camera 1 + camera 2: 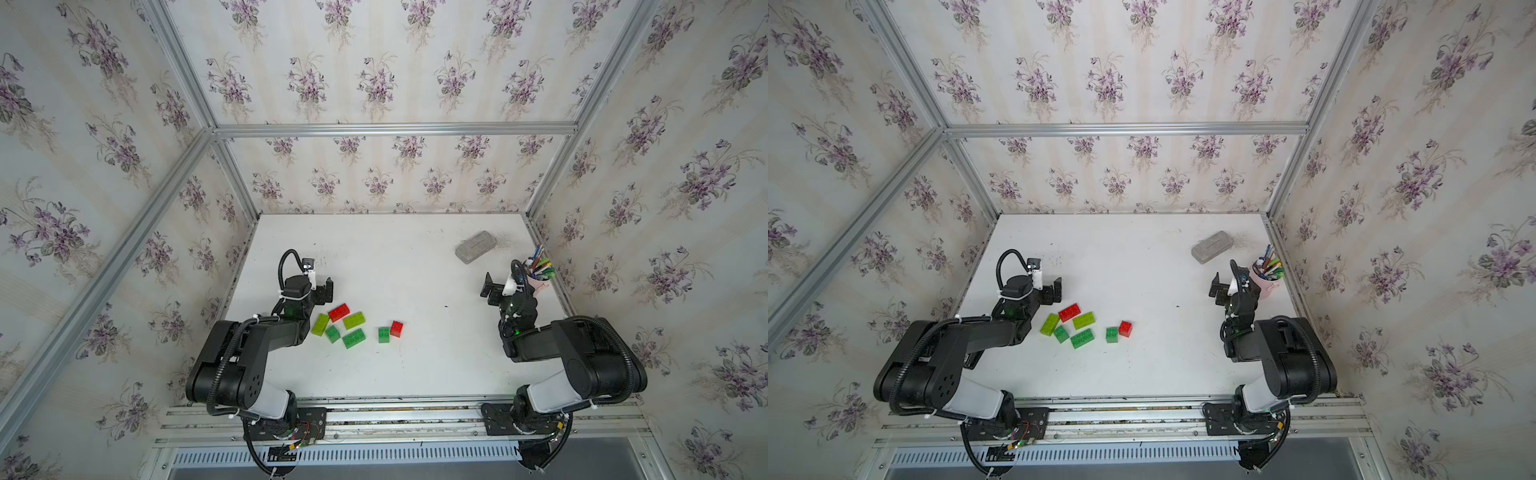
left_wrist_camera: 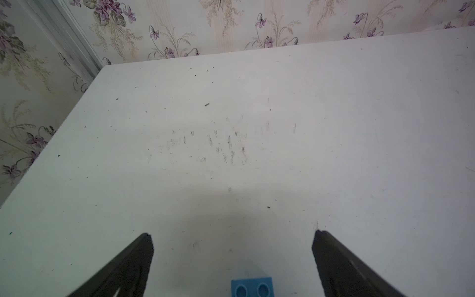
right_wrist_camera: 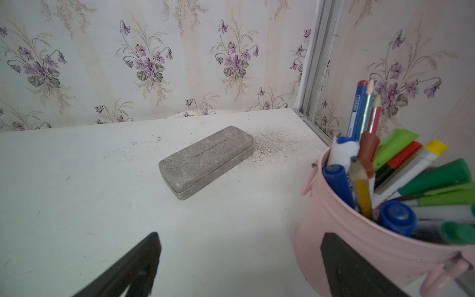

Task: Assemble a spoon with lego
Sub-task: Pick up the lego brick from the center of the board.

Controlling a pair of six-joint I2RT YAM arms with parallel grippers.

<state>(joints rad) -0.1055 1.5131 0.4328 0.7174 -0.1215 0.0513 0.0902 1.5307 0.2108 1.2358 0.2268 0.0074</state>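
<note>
Floral walls [image 1: 374, 83] enclose our white tabletop [image 1: 415, 270], where the lego [image 1: 353, 337] lies scattered at near left, unjoined, so our left fingers [image 2: 123, 267] and right fingers [image 3: 128, 267] stand spread wide, empty.

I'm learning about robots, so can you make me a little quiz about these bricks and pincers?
1. True or false: the left pincer holds a brick.
2. How many red bricks lie on the table?
3. What stands beside the right pincer? A) a bowl B) the pink cup C) a bottle

Key: 1 false, it is open and empty. 2 two. 3 B.
</note>
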